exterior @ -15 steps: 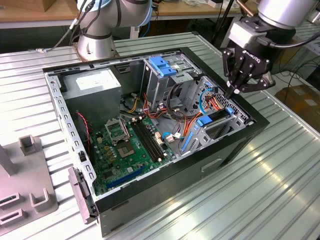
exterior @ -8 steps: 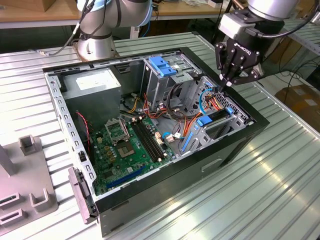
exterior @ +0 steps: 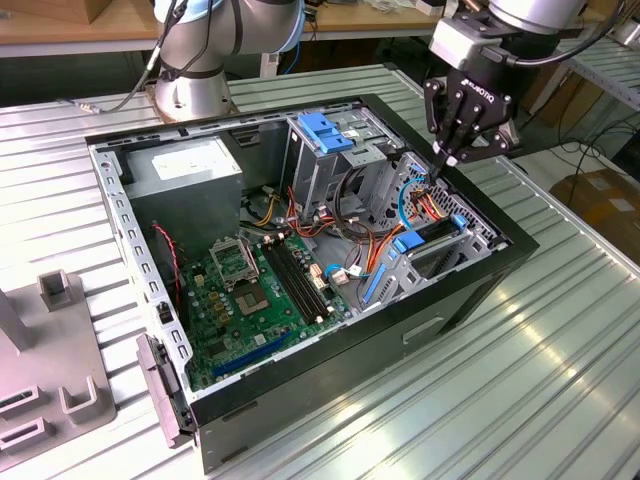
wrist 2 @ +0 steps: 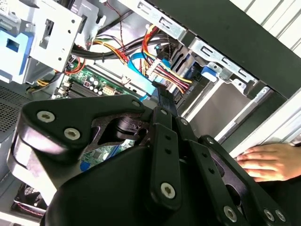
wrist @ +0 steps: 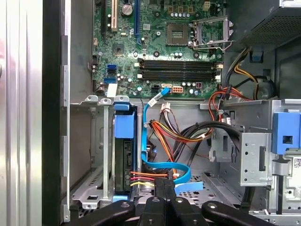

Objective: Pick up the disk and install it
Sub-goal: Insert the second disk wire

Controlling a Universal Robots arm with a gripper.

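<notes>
Disk (exterior: 438, 236) is sitting on edge in the bay at the case's (exterior: 470, 290) corner nearest the exterior view's right, between the case wall and the bundle of cables (exterior: 425, 200). It is showing as a thin dark slab with blue rails along its ends; in the first wrist view its dark edge (wrist: 123, 162) is standing upright under a blue rail cap (wrist: 124, 125), with red, yellow and black wires plugged in just beside it. Its label is not facing any camera.

The case is lying open on the ribbed metal table (exterior: 560, 380), with the green board (exterior: 250, 290) covering part of its floor. The arm (exterior: 540, 15) is reaching in from the table's far right corner and pointing its wrist straight down over the bay. The gripper (exterior: 441, 158) is hovering just above the cables, near the disk and apart from it, with its fingers (wrist: 164, 186) pressed together and holding nothing.

In the second wrist view a person's hand (wrist 2: 268, 162) is resting flat just outside the case wall.

Print on the gripper body reads "ROBOTIQ".
</notes>
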